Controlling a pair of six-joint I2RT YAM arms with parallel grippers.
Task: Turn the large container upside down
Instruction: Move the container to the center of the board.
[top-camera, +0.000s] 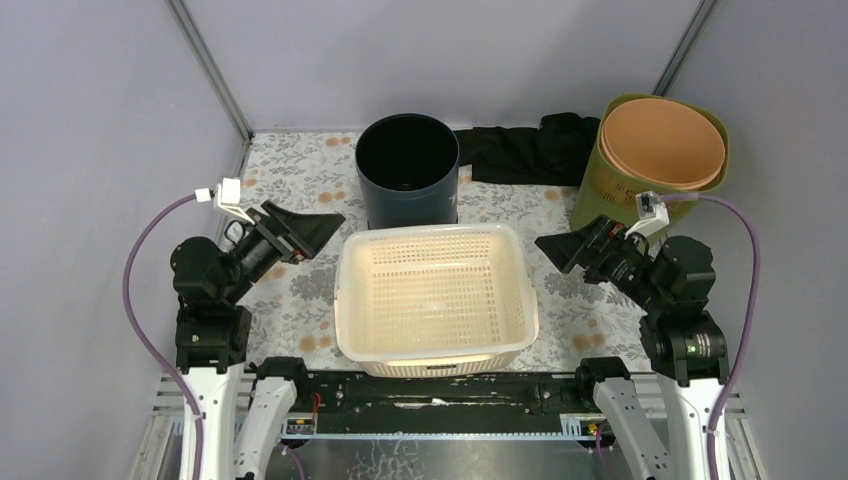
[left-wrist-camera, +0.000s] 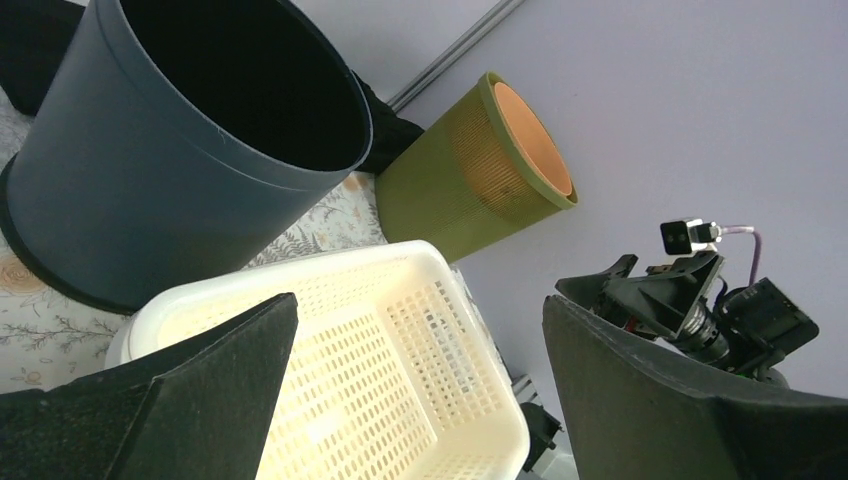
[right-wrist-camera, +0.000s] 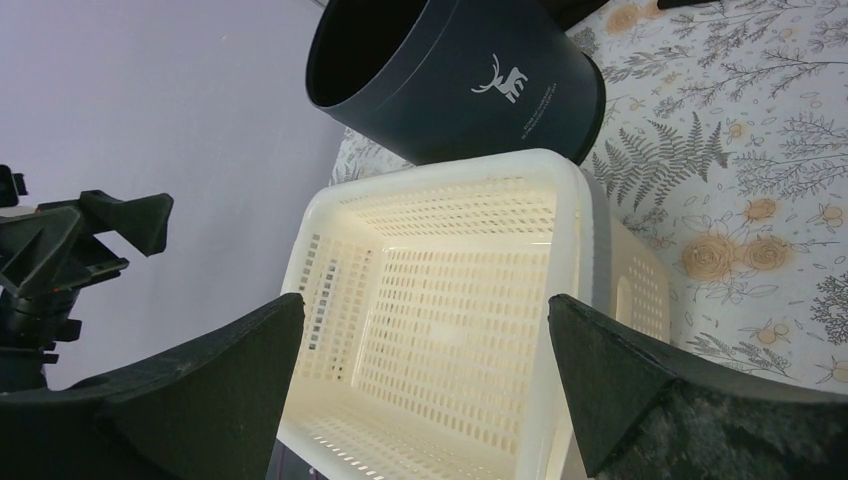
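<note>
The large container (top-camera: 345, 300) is a cream perforated plastic basket, standing upright and empty at the near middle of the table. It also fills the left wrist view (left-wrist-camera: 330, 262) and the right wrist view (right-wrist-camera: 570, 250). My left gripper (top-camera: 318, 232) hovers just off the basket's far left corner, open, with nothing between its fingers (left-wrist-camera: 420, 300). On the opposite side, my right gripper (top-camera: 556, 250) hangs off the far right corner, also open and empty (right-wrist-camera: 427, 298). Neither gripper touches the basket.
A dark round bin (top-camera: 407, 185) stands right behind the basket. A green ribbed bin (top-camera: 598, 195) with an orange liner (top-camera: 662, 140) leans at the back right. Black cloth (top-camera: 530, 150) lies along the back wall. Grey walls close in both sides.
</note>
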